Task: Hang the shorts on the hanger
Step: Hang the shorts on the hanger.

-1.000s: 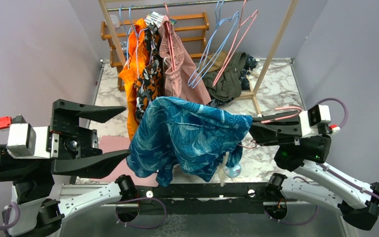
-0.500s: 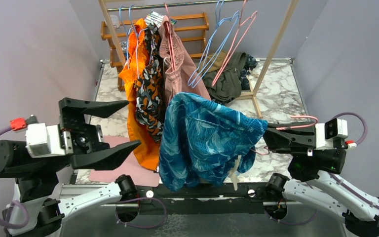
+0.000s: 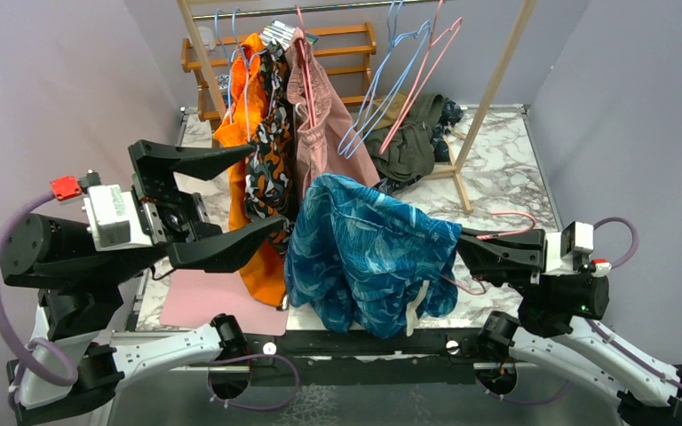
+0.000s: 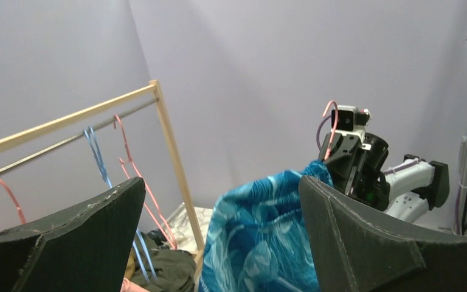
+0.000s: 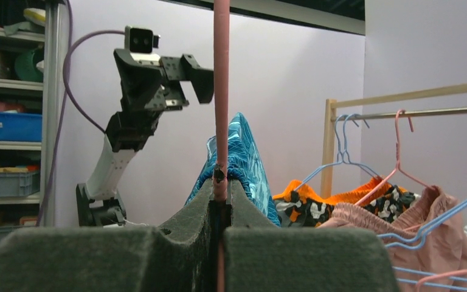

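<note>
Lilac walls close in a marble-topped table (image 3: 497, 169), and at its far end stands a wooden garment rack (image 3: 495, 84). From the rail hang an orange garment (image 3: 238, 133), orange-black patterned shorts (image 3: 266, 169), dusty-pink shorts (image 3: 320, 124) and a few bare light blue hangers (image 3: 382, 89). An olive-green garment (image 3: 413, 138) lies heaped at the rack's foot.

Over the near edge of the table, between the two arms, the teal leaf-print shorts (image 3: 364, 257) hang bunched from the pink hanger (image 3: 515, 216), whose frame is mostly hidden under the fabric. A pink mat (image 3: 204, 302) lies flat to their left. The left gripper (image 3: 262, 191) is spread wide with nothing between its fingers, just left of the shorts. The right gripper (image 3: 466, 248) is pinched tight on the hanger's thin rod (its wrist view shows the rod rising from between the pads). A white drawstring (image 3: 415, 302) dangles from the shorts.
</note>
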`<state>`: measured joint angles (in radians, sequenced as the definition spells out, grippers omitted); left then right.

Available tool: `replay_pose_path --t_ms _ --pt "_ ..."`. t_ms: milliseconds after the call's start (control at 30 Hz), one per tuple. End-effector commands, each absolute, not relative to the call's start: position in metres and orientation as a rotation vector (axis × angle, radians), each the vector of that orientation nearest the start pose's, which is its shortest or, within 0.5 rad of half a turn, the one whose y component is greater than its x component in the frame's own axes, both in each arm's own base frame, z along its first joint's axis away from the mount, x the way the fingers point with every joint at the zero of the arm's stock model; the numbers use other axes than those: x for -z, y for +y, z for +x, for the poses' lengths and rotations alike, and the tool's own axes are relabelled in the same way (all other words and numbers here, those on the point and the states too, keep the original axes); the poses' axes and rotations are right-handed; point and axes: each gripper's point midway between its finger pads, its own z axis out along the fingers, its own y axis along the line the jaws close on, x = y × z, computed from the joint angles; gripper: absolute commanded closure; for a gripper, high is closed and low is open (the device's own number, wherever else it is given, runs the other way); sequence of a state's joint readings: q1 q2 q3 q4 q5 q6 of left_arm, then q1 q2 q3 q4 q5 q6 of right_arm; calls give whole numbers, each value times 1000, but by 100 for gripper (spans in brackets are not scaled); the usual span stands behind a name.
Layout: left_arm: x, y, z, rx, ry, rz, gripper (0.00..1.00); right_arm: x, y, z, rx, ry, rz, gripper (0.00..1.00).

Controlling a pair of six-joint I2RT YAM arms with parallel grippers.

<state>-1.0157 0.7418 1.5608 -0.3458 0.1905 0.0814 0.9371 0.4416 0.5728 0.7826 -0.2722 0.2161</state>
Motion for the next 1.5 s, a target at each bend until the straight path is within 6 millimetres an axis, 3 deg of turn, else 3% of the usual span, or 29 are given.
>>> replay_pose_path --t_ms 0,167,233,400,600,1067,1467 --pt "-600 -181 73 900 829 801 1 -480 180 71 -1188 557 -457 99" --pt "-611 -203 64 927 776 924 1 -459 181 75 -1198 603 -452 99" --pt "-605 -222 62 971 775 998 1 -452 183 75 -1203 617 -460 99" --pt "-559 -271 73 1039 897 1175 2 -435 187 76 -1192 660 -491 99" --pt "-507 -306 68 1153 971 1370 8 -423 189 76 -1172 700 -530 99" --pt "-442 -335 79 1156 1151 1508 21 -402 209 74 -1187 752 -642 99" --pt "-392 -340 80 1016 1275 1611 20 -397 218 72 -1205 773 -689 99"
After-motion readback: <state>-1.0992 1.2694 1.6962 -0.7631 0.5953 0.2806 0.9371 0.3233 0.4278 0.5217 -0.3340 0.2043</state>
